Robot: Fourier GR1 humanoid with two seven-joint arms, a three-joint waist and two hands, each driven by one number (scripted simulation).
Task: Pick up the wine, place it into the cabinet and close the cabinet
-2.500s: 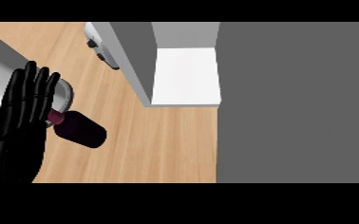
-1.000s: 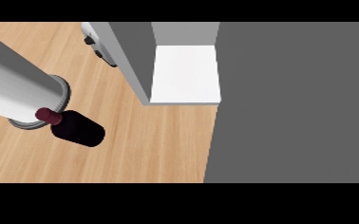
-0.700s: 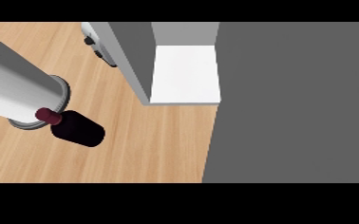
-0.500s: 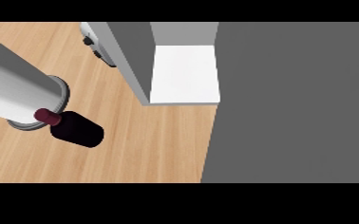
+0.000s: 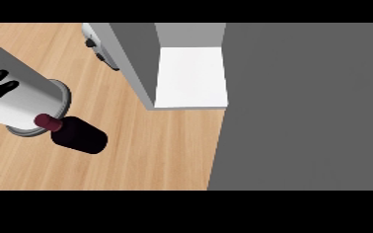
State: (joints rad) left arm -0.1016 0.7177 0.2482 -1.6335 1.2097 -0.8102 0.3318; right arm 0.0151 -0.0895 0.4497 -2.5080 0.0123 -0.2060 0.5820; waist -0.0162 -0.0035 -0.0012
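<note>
On the wooden counter (image 5: 160, 148), a wine bottle (image 5: 76, 134) stands beside the open cabinet (image 5: 189, 76).
No label readable; left hand (image 5: 6, 81) barely shows, grip impossible to tell.

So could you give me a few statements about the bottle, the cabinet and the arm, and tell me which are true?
1. The wine bottle stands on the wooden counter. True.
2. The bottle is inside the cabinet. False: it is out on the counter, to the cabinet's left.
3. The cabinet is open, showing a white shelf. True.
4. A pale cylinder is at the view's left edge, beside the bottle. True.
5. Fingers are curled round the bottle. False: only black fingertips show at the left edge, away from the bottle.
</note>
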